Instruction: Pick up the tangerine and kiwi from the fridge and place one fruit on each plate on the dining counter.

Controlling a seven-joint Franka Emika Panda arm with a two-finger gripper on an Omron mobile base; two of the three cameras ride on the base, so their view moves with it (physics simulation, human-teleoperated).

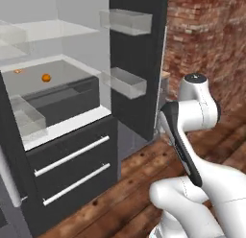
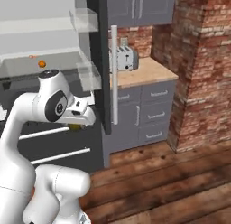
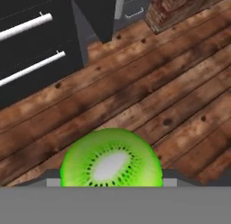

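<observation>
hand [image 2: 77, 123] pinching kiwi [image 3: 111, 159], cut face toward hand camera | hand outside open fridge [image 1: 126, 50], low, over wood floor | tangerine [image 1: 46, 77] up and behind hand, on fridge shelf | judged: carry kiwi away to plate

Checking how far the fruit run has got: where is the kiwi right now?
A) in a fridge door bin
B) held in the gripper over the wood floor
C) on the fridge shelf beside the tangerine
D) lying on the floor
B: the hand view shows the kiwi in the gripper above the floorboards, while the tangerine sits on the fridge shelf.
</observation>
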